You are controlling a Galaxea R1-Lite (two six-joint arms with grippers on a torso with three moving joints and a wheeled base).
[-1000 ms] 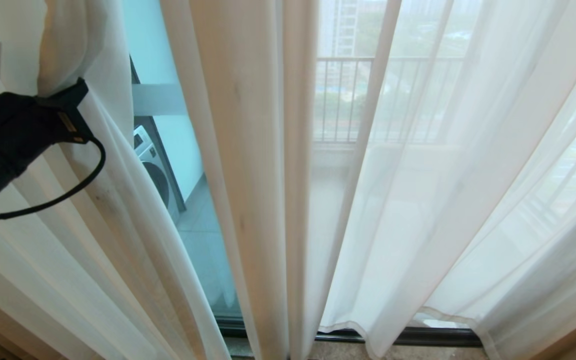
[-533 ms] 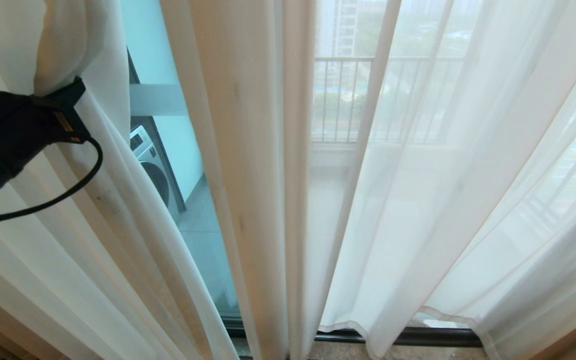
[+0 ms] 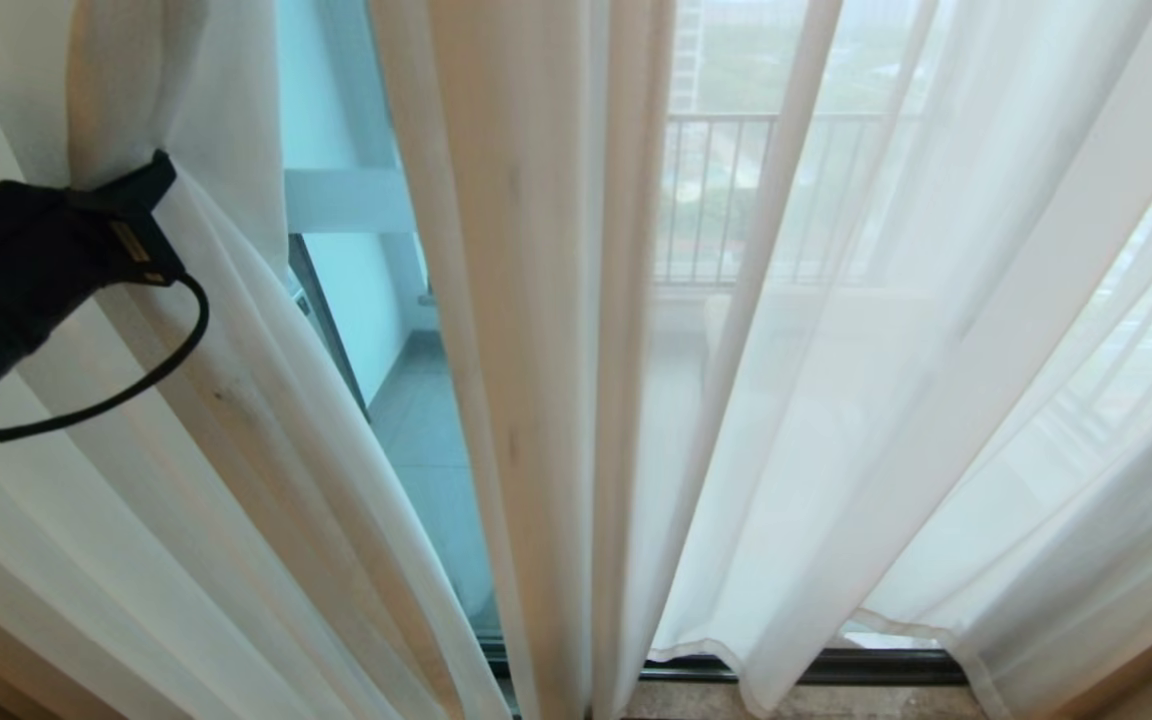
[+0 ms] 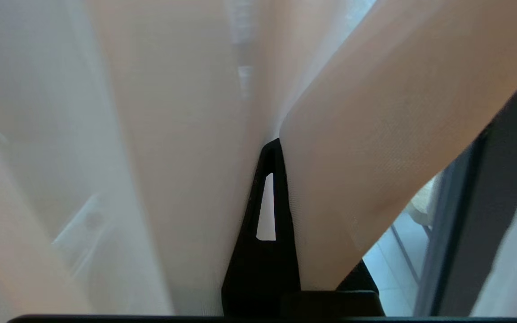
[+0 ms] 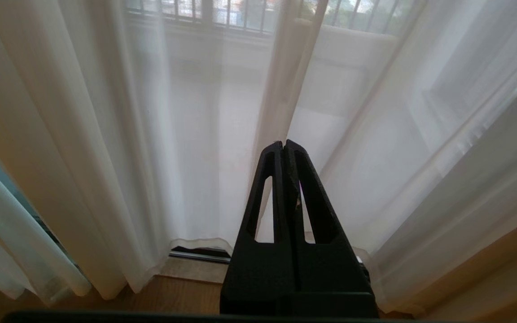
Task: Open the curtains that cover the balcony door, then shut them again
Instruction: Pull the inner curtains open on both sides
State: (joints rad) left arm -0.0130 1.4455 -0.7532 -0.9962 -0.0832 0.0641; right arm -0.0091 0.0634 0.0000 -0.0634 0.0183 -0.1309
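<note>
Left wrist view: the left gripper is clamped fully closed on a fold of the curtains. Beside that fold, a narrow strip of the balcony door is exposed; the remainder is covered. Opening is judged partly done; more opening remains. The right gripper is closed, empty, near the curtains.
</note>
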